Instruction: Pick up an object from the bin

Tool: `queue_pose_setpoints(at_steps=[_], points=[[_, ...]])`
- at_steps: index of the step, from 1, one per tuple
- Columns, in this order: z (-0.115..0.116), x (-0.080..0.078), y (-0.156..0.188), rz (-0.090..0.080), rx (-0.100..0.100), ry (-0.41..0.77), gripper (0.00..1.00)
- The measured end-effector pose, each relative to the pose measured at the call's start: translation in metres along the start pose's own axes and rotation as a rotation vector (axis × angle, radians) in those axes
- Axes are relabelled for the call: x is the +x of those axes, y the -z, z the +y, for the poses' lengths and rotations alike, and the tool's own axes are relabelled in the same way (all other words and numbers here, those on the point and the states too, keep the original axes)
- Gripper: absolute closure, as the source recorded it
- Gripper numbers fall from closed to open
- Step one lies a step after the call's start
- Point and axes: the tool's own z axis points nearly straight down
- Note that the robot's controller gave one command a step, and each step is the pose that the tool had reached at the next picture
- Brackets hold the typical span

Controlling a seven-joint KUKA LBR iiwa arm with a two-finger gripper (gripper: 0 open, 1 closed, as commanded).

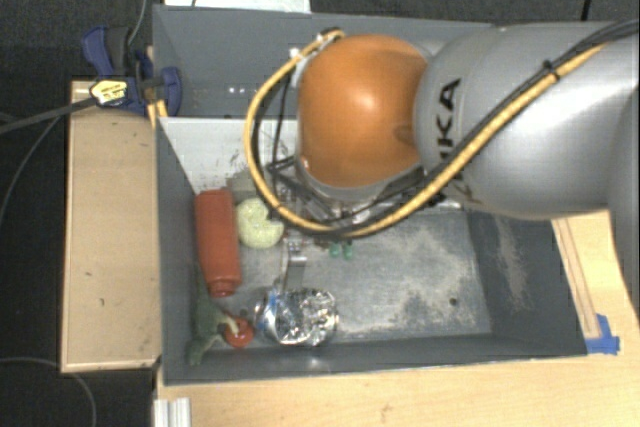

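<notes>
- The thing nearest the tool is a crumpled silver lump (297, 316), shiny like balled foil. You find it low in the bin (430, 267), toward 7 o'clock on the floor and close to the 6 o'clock wall.
- The lump has no clear long axis; it is roughly round, a little wider from 9 to 3 o'clock.
- The fingers (292, 287) hang under the orange cover (360, 105), with the lump just beside their tips at 6 o'clock. You cannot tell how far apart they are, and nothing is visibly gripped between them.
- My judgement: the coming move turns on that short gap toward 6 o'clock, so a small shift that way and a descent should put the lump in reach.
- At 10 o'clock from the tips lies a pale green ball (258, 223), touching or nearly touching a red cylinder (217, 243) on its 9 o'clock side.
- The cylinder's long axis runs 12 to 6 o'clock along the 9 o'clock wall.
- At 9 o'clock from the lump sits a small red ball (238, 333), with a green toy (205, 329) just beyond it in the corner.
- The risk, as I see it: crumpled foil may crush or slip, and the red ball sits near enough to be nudged.
</notes>
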Motion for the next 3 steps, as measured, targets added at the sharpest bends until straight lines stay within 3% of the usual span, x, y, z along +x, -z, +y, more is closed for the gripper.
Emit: queue_pose_setpoints(at_steps=[1, 2, 3], points=[[-0.001, -0.002, 0.005, -0.008, -0.002, -0.005, 0.00], [-0.008, 0.006, -0.030, -0.013, -0.003, 0.051, 0.00], [-0.009, 0.013, -0.087, -0.012, -0.003, 0.047, 0.00]])
